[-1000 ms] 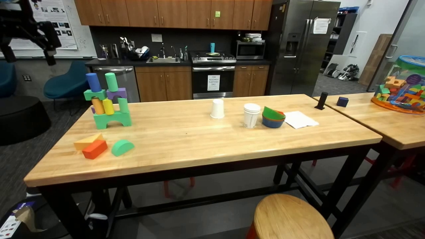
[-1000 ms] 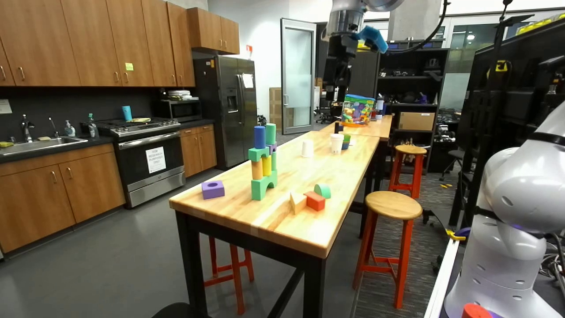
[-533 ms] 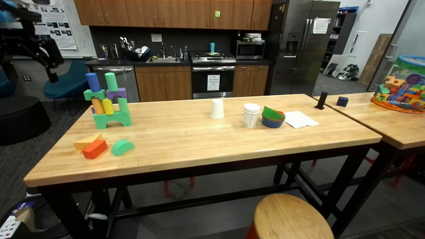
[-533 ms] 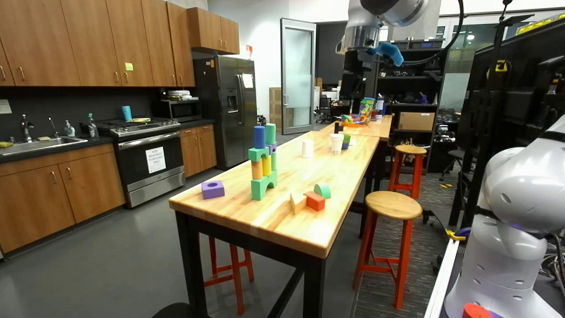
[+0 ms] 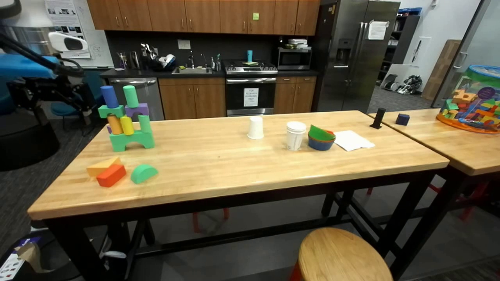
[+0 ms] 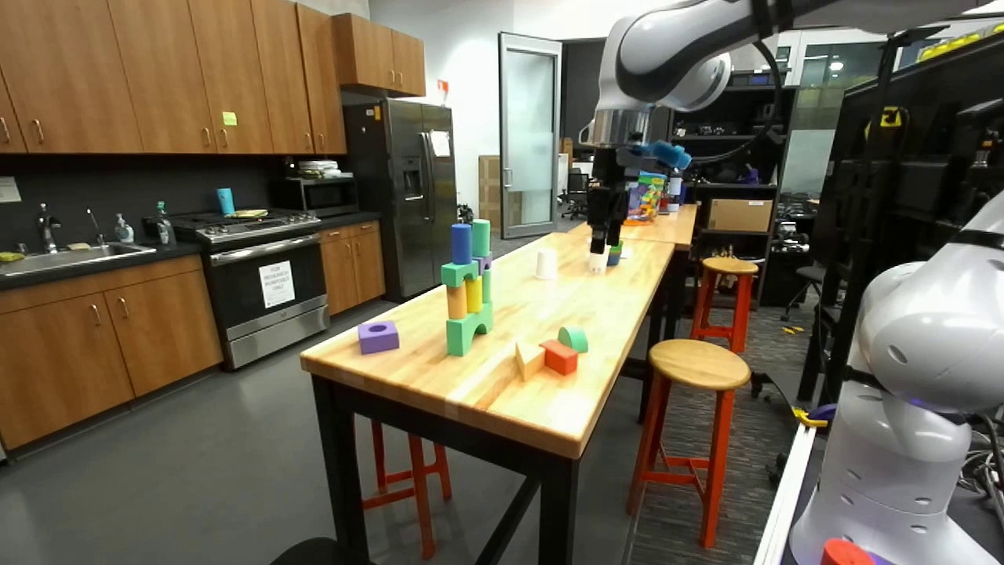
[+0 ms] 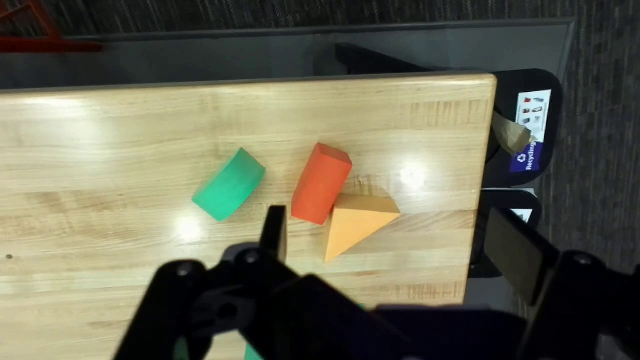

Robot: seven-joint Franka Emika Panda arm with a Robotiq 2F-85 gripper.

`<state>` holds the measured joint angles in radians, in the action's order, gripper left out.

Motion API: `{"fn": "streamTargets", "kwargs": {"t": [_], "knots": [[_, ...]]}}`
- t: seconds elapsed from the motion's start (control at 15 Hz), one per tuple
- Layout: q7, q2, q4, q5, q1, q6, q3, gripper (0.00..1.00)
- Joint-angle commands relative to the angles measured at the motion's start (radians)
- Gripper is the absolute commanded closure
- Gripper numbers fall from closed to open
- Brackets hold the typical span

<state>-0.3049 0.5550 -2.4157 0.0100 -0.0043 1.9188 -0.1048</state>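
My gripper (image 7: 392, 237) hangs in the air above the near-left part of the table, jaws wide apart and nothing between them. In the wrist view an orange triangular block (image 7: 354, 227) shows between the fingers, well below them. Touching or almost touching it is a red block (image 7: 322, 185); a green half-round block (image 7: 231, 184) lies to their left. Beside the gripper in an exterior view rises a block tower with a green arch base (image 5: 133, 139), yellow cylinder (image 5: 127, 125), blue cylinder (image 5: 110, 96) and green cylinder (image 5: 131, 96) on top. The gripper's body hides most of the tower in the wrist view.
A purple block with a hole (image 6: 378, 337) lies behind the tower. Farther along the table (image 5: 218, 164) are an upturned white cup (image 5: 256, 128), stacked cups (image 5: 295, 136), nested bowls (image 5: 321, 144) and white paper (image 5: 352, 140). Stools (image 6: 698, 365) stand alongside.
The gripper has come down and, in an exterior view, shifted slightly right toward the tower. Its jaws stay open. Blocks and cups have not moved.
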Motion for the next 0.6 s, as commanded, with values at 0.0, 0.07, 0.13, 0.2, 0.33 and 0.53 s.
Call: {"fn": "streamTargets", "kwargs": {"t": [0.0, 0.07, 0.13, 0.2, 0.33, 0.53], "knots": [[-0.012, -0.023, -0.007, -0.026, -0.007, 0.041, -0.008, 0.00], [-0.011, -0.019, -0.003, -0.039, -0.014, 0.040, -0.009, 0.00], [-0.015, -0.012, 0.005, -0.060, -0.022, 0.028, -0.009, 0.00], [-0.015, -0.008, 0.009, -0.084, -0.029, 0.022, -0.010, 0.00], [-0.019, -0.001, 0.024, -0.131, -0.038, -0.005, -0.008, 0.00], [-0.001, -0.010, 0.019, -0.125, -0.028, 0.009, -0.012, 0.00]]}}
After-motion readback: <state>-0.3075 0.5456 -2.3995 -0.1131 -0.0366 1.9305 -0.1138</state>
